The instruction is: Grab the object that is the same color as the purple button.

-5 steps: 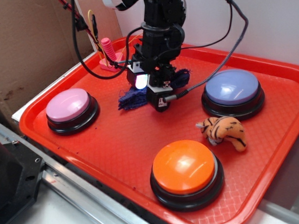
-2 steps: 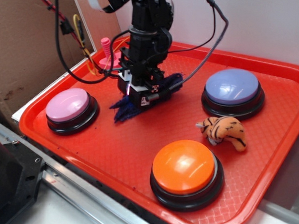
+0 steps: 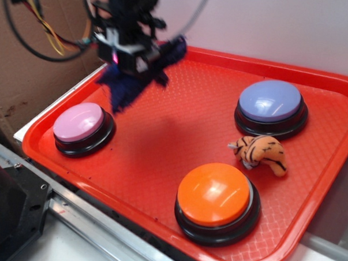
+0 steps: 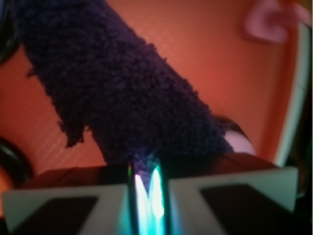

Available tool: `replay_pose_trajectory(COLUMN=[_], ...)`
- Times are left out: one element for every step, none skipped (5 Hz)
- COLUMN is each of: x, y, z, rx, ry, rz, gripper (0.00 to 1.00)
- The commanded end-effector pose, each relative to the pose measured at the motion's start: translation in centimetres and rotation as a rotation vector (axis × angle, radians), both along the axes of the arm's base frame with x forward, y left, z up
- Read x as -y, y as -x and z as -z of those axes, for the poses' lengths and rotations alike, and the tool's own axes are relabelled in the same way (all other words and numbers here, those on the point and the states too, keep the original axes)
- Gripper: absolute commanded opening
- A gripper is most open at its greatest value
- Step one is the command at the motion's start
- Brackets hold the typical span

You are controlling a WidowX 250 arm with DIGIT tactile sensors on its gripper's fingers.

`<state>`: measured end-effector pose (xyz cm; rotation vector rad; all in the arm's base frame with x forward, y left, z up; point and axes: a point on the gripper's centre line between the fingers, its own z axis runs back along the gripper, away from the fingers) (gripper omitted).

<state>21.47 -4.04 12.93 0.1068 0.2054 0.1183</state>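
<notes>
The small dark navy-purple knitted cloth with frayed edges (image 3: 138, 71) hangs in the air above the back left part of the red plastic tray (image 3: 163, 137), clear of its floor, pinched between the pressed-together fingers of the black gripper (image 3: 131, 53). In the wrist view the cloth (image 4: 122, 93) drapes from the narrow slot between the pads. The large lavender-blue dome button (image 3: 270, 107) sits well apart at the right, the pink dome button (image 3: 80, 125) at the left below the cloth, the orange dome button (image 3: 215, 199) in front, and the orange striped plush tiger (image 3: 260, 153) near the lavender one.
</notes>
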Motion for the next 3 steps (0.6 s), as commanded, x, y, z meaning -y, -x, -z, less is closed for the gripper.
replay_pose_trajectory(x=[-0.6, -0.8, -0.9], y=[4.4, 5.7, 6.4], z=[-10.5, -11.9, -12.6], rx=[0.094, 0.163, 0.207], ry=[-0.012, -0.010, -0.032], rz=[-0.181, -0.196, -0.184], gripper=[0.00, 0.00, 0.00])
